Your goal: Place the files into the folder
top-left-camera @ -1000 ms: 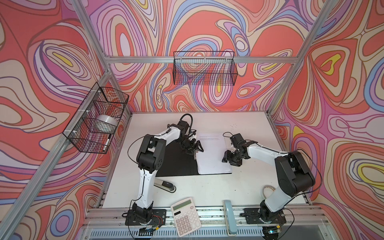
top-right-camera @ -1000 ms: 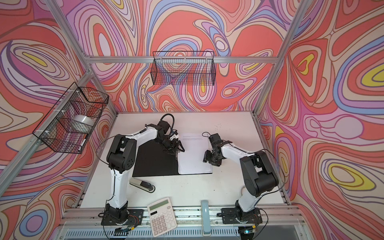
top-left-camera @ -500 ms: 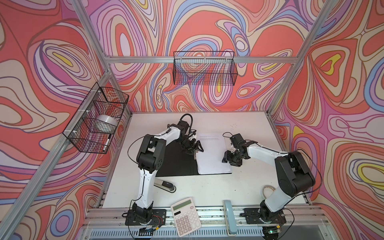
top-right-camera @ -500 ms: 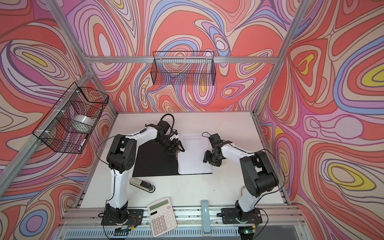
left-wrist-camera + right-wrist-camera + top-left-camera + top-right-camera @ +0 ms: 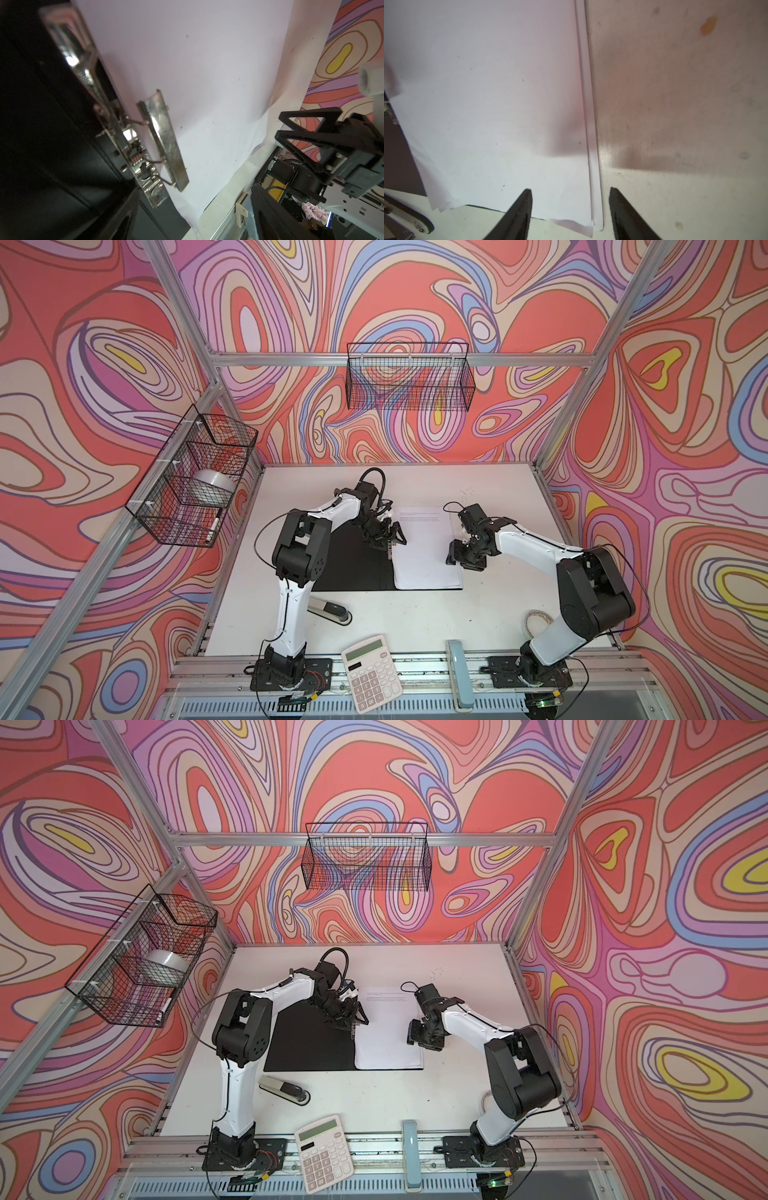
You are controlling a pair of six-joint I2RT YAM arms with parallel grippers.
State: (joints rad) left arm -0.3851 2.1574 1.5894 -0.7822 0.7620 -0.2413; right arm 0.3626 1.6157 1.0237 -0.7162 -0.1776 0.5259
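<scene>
Swirling red, pink and lilac patterns cover the walls around a white surface [image 5: 415, 614]. On it the folder [image 5: 353, 568] lies open, black inside up. The files [image 5: 424, 556] rest as a slightly fanned white stack on its right half, with a few lines of text at the far end. Their left edge meets the metal spine clip [image 5: 164, 141], whose press bar looks lifted over the margin. The left tool [image 5: 386, 540] hangs just above that clip, jaws spread, grasping nothing. The right tool [image 5: 570, 193] hovers over the stack's right edge, released, with one finger above paper and one above bare surface. A stapler [image 5: 330, 610] and a calculator [image 5: 371, 672] lie nearer the front.
</scene>
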